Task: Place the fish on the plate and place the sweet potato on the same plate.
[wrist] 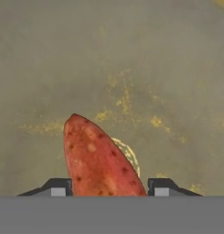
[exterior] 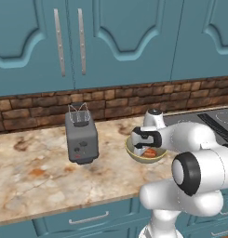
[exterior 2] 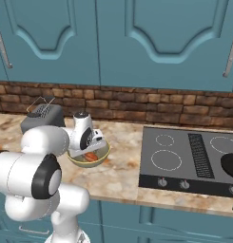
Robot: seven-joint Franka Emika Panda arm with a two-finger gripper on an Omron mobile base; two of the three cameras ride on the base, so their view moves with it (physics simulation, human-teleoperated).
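I find the sweet potato [wrist: 97,157] lying in the yellowish bowl [exterior: 134,153], between my gripper's [wrist: 109,187] fingertips. I cannot tell whether the fingers are clenched on it yet. I judge a firm, centred grasp across its middle is needed before lifting straight up clear of the rim.

The sweet potato [wrist: 97,157], orange-red with dark speckles, lies in the yellowish-green bowl [exterior: 134,154], its tapered end pointing toward twelve o'clock in the hand view.
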